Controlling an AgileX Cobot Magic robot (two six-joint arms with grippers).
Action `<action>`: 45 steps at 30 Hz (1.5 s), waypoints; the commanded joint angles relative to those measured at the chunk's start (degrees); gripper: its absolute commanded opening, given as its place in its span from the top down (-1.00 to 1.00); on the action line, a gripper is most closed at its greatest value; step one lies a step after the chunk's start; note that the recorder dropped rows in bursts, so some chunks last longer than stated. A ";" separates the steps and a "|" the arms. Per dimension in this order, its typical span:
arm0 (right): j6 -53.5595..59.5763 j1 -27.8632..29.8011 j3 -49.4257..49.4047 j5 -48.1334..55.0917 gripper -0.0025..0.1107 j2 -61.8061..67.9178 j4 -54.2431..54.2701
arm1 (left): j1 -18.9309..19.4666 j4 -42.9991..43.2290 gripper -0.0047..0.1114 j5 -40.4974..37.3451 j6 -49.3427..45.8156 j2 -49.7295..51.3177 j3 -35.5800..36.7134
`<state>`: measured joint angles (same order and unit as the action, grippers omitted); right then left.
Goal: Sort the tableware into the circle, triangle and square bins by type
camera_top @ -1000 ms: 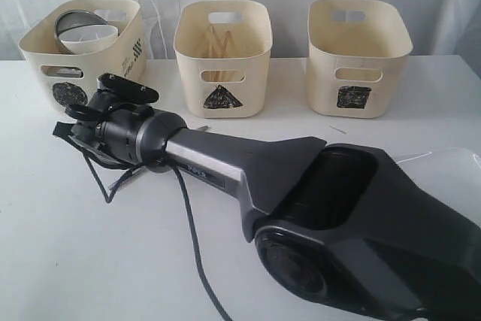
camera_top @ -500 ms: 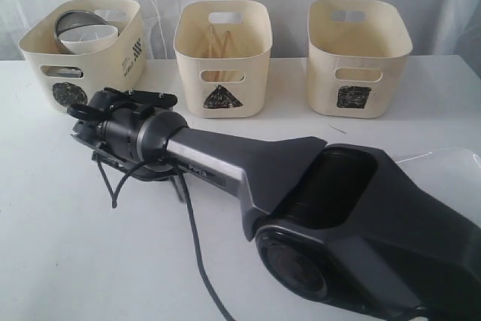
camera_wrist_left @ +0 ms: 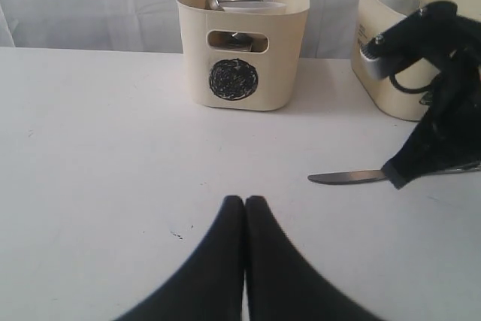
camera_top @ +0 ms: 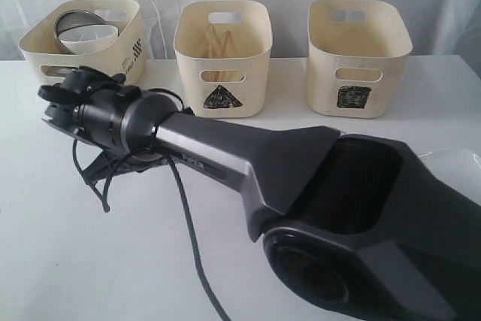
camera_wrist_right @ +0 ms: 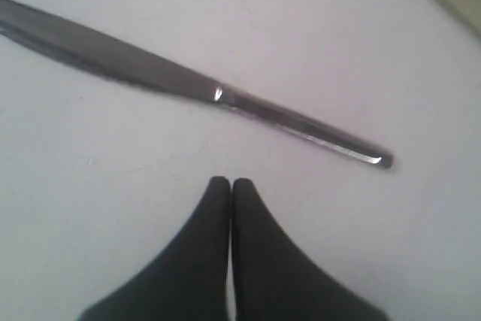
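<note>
The right hand (camera_wrist_right: 229, 184) has its 2 black fingers pressed together, and nothing is between them. The long, flat, shiny steel knife (camera_wrist_right: 195, 84) lies on the white tabletop (camera_wrist_right: 90, 208) just in front of this hand's fingertips. It lies crosswise to them and, as far as that view shows, does not touch them. The left hand (camera_wrist_left: 245, 201) is pressed together too and holds nothing. The knife is well off to one side of it.

The step looks like picking up the knife. To do it well, I think the right hand should spread its fingers first. Then it should move over the handle with 1 finger on each side. The knife is thin and flat, so the fingertips need to go right down to the tabletop before they pinch. A pinch near the middle would keep it from tipping. After that it likely goes into the cream plastic tub with the black triangle (camera_top: 252, 92), where the wooden chopsticks (camera_top: 214, 39) are.
</note>
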<state>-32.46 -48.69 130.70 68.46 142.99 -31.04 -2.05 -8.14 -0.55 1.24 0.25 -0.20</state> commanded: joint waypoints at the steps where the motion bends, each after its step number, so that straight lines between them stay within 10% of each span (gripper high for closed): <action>1: 9.03 0.29 -0.15 -0.25 0.94 -3.02 -1.59 | 0.17 -0.25 0.92 -0.25 0.00 -0.25 0.20; 10: -14.70 3.00 -0.15 1.50 0.63 -4.55 -0.46 | 0.17 -0.25 0.92 -0.25 0.00 -0.25 0.20; 21: 28.60 4.11 -0.15 -0.47 0.19 -4.55 3.51 | 0.17 -0.25 0.92 -0.25 0.00 -0.25 0.20; 45: 43.64 15.80 -11.80 1.50 0.09 -11.84 26.32 | 0.17 -0.25 0.92 -0.25 0.00 -0.25 0.20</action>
<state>9.70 -33.81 123.05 69.73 132.65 -4.74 -2.05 -8.14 -0.67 1.24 0.25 -0.20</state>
